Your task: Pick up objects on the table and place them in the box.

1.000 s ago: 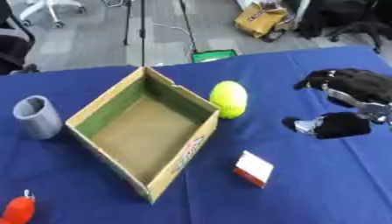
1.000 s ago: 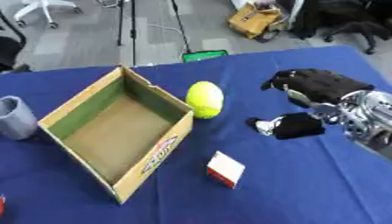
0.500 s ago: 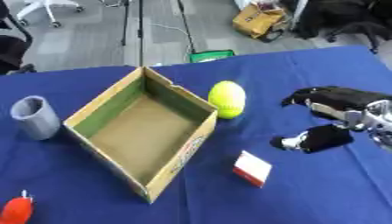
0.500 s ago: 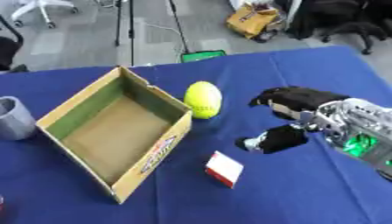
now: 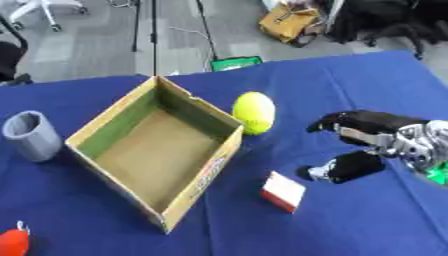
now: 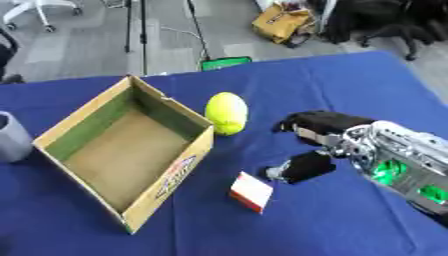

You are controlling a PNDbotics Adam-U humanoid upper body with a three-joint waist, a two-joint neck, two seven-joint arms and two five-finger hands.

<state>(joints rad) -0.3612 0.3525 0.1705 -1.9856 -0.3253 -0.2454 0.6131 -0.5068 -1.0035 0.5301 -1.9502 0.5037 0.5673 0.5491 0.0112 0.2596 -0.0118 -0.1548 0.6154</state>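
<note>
An open cardboard box (image 5: pixel 156 150) lies on the blue table, empty inside. A yellow-green ball (image 5: pixel 254 112) rests against its right wall. A small white and red block (image 5: pixel 283 191) lies to the right of the box's near corner. My right hand (image 5: pixel 363 130) comes in from the right, black, open, its thumb (image 5: pixel 346 167) and fingers spread, hovering just right of the block and below the ball. A grey cup (image 5: pixel 31 136) stands left of the box. A red thing (image 5: pixel 12 242) shows at the lower left corner. My left hand is not in view.
The blue table (image 5: pixel 350 75) runs to a far edge; beyond it are floor, a green item (image 5: pixel 229 63), a brown bag (image 5: pixel 293 22) and chair legs. Bare cloth lies near the front right.
My right hand has moved left and nearer, from the right edge toward the white and red block. The objects have stayed in place.
</note>
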